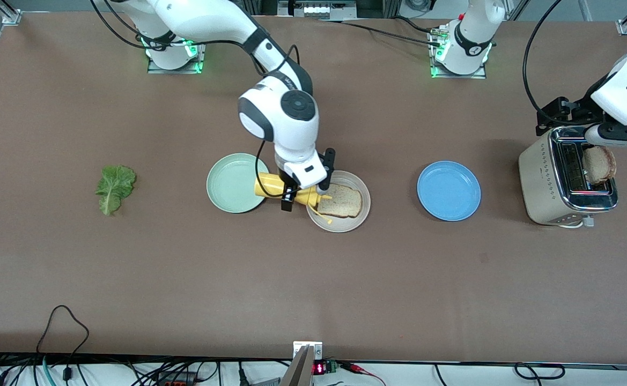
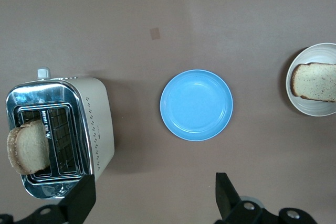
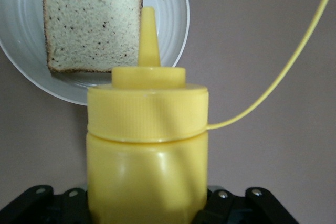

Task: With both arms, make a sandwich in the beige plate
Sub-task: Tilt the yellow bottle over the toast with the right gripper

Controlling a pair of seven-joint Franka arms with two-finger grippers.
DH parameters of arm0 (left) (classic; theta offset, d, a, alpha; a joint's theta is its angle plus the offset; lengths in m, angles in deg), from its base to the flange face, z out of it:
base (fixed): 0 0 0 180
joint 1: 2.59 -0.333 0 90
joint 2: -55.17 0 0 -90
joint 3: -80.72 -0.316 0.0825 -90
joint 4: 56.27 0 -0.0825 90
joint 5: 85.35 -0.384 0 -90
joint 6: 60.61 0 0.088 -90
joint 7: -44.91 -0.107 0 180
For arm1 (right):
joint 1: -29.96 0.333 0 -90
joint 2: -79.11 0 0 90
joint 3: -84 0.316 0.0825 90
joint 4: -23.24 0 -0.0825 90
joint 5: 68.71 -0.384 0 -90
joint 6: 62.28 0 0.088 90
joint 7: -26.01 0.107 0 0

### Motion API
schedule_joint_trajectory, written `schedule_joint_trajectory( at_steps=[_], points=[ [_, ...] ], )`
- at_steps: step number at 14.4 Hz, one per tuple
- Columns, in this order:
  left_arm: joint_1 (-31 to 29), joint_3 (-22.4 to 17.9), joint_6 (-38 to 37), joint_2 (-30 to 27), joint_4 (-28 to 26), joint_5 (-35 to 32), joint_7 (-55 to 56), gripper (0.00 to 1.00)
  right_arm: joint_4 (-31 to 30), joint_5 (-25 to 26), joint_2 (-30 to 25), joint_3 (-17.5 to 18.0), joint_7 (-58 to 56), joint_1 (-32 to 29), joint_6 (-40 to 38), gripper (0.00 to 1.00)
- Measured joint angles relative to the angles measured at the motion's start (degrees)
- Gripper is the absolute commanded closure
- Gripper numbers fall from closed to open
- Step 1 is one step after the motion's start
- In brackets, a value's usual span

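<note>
Right tool (image 1: 303, 196): clenched on a yellow squeeze bottle (image 1: 286, 191), held tipped on its side in the air. Bottle nozzle (image 3: 148, 35) points over the beige plate (image 1: 357, 219). A thin yellow cap strap (image 3: 294, 59) trails from the bottle collar. Bottle body spans the gap between the mint green plate (image 1: 227, 185) and the beige plate, w/ the tool directly above that gap.

Bread slice (image 1: 341, 200): lies flat in the beige plate, just beside the nozzle tip, toward the left arm's end of the counter (image 1: 313, 289) relative to the right tool. No topping on it that can be made out.

Left tool (image 2: 152, 195): released, fingers (image 2: 81, 199) spread wide, nothing between them. It hangs in the air over the toaster (image 1: 546, 185) at the left arm's end of the counter. A second bread slice (image 2: 27, 147) stands tilted in the toaster slot, below this tool, not touched by it.

Blue plate (image 1: 449, 191): on the counter between the toaster and the beige plate, bare.

Lettuce leaf (image 1: 113, 187): flat on the counter, well apart from the right tool, toward the right arm's end, past the mint green plate.
</note>
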Motion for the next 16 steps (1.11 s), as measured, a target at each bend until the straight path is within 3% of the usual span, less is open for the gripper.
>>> schedule_joint_trajectory(
  at_steps=[6,11,16],
  points=[
    [0.0,0.0,-0.01,0.0,0.0,0.0,0.1,0.0,8.55,8.51,6.28,-0.56,0.47,5.09,-9.54,0.61],
    [0.01,0.0,-0.02,0.0,0.0,0.0,0.12,0.0,9.48,9.28,9.18,-5.29,1.34,10.43,-10.53,0.6],
    [0.01,0.0,-0.02,0.0,0.0,0.0,0.13,0.0,9.61,9.61,10.57,-5.93,4.25,11.61,-10.52,0.6]
  ],
)
